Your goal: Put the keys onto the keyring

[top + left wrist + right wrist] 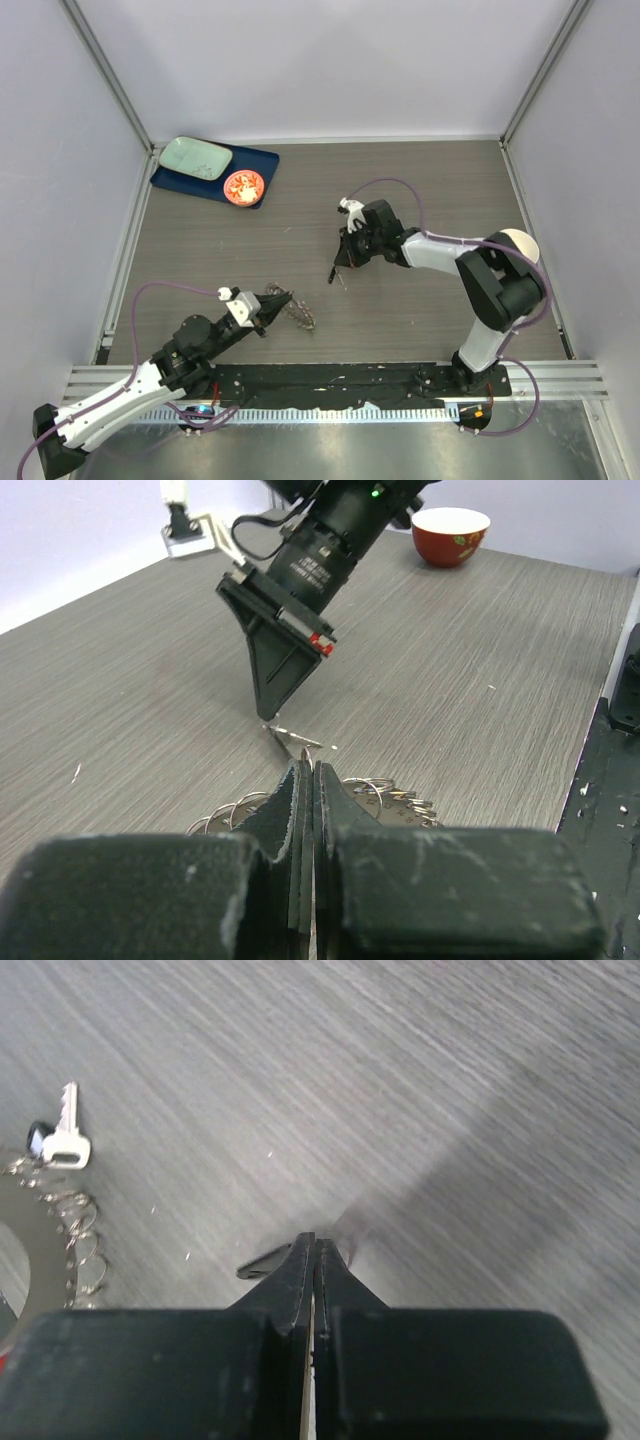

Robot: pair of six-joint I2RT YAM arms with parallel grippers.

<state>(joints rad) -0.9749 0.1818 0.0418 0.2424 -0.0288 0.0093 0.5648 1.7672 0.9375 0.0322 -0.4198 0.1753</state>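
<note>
The keyring (300,312) is a grey disc fringed with small wire rings, lying left of centre. My left gripper (277,298) is shut on its near edge; the rings (395,792) fan out on both sides of the closed fingers. My right gripper (337,272) points down at the table just right of the keyring, jaws together. A small dark key (262,1260) pokes out beside its left fingertip, and a thin metal key (297,742) lies at its tips. A silver key (67,1138) with a small black thing beside it rests at the keyring's rim (75,1230).
A blue tray (262,160) at the back left carries a mint-green plate (195,158) and a red bowl (243,187) with small bits inside. Another bowl (450,535) shows far behind my right arm. White walls close in three sides.
</note>
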